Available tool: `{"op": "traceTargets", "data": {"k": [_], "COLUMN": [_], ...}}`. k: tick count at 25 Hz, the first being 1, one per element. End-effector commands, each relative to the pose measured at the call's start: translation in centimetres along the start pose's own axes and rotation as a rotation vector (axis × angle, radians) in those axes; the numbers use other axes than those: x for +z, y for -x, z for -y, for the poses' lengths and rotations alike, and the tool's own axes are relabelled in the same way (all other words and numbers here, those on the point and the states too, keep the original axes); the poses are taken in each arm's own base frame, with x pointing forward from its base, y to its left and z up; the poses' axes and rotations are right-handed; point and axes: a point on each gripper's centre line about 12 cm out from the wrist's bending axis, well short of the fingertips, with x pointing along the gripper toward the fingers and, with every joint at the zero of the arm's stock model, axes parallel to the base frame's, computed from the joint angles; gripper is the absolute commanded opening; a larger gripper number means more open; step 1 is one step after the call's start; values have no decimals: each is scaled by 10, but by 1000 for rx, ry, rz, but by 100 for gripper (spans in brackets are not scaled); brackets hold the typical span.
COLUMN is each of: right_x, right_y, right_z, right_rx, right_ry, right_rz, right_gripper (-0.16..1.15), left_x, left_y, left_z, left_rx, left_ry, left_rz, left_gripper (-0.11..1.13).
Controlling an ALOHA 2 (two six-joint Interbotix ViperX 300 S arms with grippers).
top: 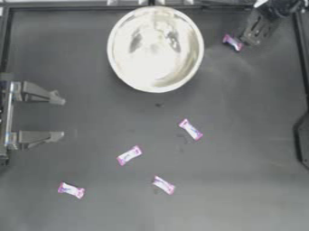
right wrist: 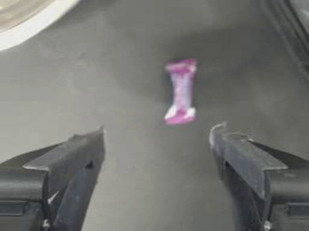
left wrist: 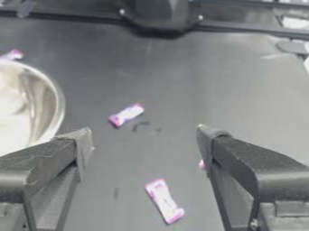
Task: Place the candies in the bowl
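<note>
The bowl [top: 155, 48] is large, shiny and silvery-white, standing at the table's far middle with nothing inside it. Several white candies with pink ends lie on the table. One candy [top: 233, 43] lies right of the bowl, just in front of my right gripper [top: 247, 38], which is open. In the right wrist view that candy [right wrist: 180, 91] lies a little beyond the open gripper [right wrist: 157, 133], and the bowl's rim [right wrist: 27, 25] shows at a corner. Other candies [top: 190, 129] [top: 129, 155] [top: 163, 185] [top: 71, 190] are scattered over the near half. My left gripper [top: 59, 116] waits open at the left edge.
The left wrist view looks across the table past the open left gripper [left wrist: 145, 140] to the bowl [left wrist: 30, 106] and several candies [left wrist: 127, 114] [left wrist: 164, 200]. A raised rail [top: 151, 3] runs along the table's far edge.
</note>
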Motion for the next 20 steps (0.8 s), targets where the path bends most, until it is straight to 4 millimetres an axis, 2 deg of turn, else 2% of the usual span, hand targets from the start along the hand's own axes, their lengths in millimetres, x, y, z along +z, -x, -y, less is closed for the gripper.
{"op": "traceTargets", "data": {"k": [1,15,20], "right_x": [12,9,7], "right_y": [-3,-59,-76], "right_z": [9,31,32], "right_rx": [10,8,20], "right_ry": [5,39,48], "right_rz": [32,-31,-64], "right_gripper": [97,97,97], "left_x": [4,3,2], "left_y": [-4,-5,-8], "left_z": [0,-3,-4], "left_rx": [2,17,21], "left_ry": [6,14,17], "left_rz": [-1,-7,-19], "left_gripper": [99,99,99]}}
